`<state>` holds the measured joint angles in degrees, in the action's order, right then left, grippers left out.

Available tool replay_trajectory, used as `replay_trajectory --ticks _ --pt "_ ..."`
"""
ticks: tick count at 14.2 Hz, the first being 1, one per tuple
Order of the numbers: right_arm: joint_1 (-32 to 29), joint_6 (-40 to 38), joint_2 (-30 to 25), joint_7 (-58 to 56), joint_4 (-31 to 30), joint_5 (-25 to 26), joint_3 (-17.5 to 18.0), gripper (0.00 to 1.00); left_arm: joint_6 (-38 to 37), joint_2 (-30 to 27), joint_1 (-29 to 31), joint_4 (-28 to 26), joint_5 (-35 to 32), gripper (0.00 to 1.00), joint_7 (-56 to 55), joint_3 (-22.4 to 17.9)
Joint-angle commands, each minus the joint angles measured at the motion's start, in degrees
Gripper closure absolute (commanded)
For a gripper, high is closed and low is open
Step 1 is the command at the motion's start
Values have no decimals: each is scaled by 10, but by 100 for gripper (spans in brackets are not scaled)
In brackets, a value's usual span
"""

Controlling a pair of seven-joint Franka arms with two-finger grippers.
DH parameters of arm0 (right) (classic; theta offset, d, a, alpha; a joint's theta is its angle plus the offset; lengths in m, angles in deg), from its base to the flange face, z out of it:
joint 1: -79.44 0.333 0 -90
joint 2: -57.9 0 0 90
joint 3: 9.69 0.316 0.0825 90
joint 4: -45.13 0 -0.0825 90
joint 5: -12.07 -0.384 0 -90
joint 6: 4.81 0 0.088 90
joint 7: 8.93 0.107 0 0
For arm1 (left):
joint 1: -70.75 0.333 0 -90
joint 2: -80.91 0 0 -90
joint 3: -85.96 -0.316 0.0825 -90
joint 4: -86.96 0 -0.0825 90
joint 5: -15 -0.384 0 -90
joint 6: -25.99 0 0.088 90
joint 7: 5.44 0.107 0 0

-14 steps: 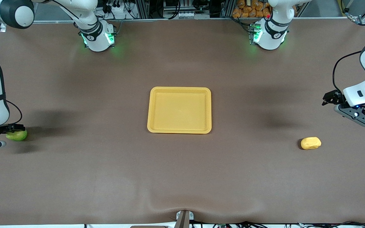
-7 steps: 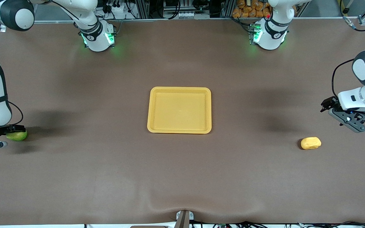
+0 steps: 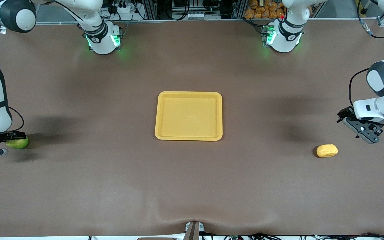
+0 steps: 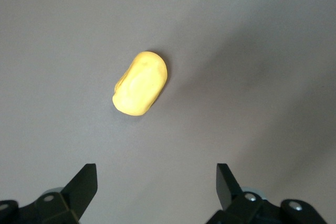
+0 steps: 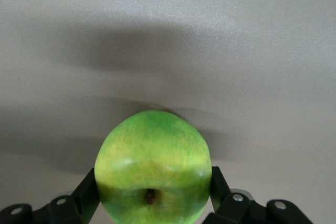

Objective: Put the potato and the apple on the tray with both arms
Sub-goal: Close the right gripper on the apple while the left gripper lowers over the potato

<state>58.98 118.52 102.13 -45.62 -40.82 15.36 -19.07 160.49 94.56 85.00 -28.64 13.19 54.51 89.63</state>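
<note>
While the left gripper (image 3: 362,130) has been lowered, fingers (image 4: 84,184) spread, toward the potato (image 3: 327,150), the apple (image 3: 18,143) is now clamped by the right gripper (image 5: 152,195), tray (image 3: 188,136) unobstructed on the bench (image 3: 192,186)

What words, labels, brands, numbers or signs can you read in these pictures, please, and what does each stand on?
None can be read.
Small dark marks on the arm bases are too small to make out.
The tray, potato and apple carry no lettering.

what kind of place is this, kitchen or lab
Most likely a robotics lab: two arms on green-lit bases at a brown-covered table, cables and aluminium framing along its edge, and a tray, a potato and an apple there.
</note>
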Motion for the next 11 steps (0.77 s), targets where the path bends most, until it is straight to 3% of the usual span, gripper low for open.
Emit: replay_trajectory --ticks 1,5,11 --pt "-10 -7 2 -10 14 -5 10 89 26 11 6 0 2 0 41 4" --pt "-1 -92 1 6 50 -8 13 100 60 36 7 1 3 0 98 4" --pt "15 -172 -7 13 68 -21 15 100 96 65 7 3 8 0 147 8"
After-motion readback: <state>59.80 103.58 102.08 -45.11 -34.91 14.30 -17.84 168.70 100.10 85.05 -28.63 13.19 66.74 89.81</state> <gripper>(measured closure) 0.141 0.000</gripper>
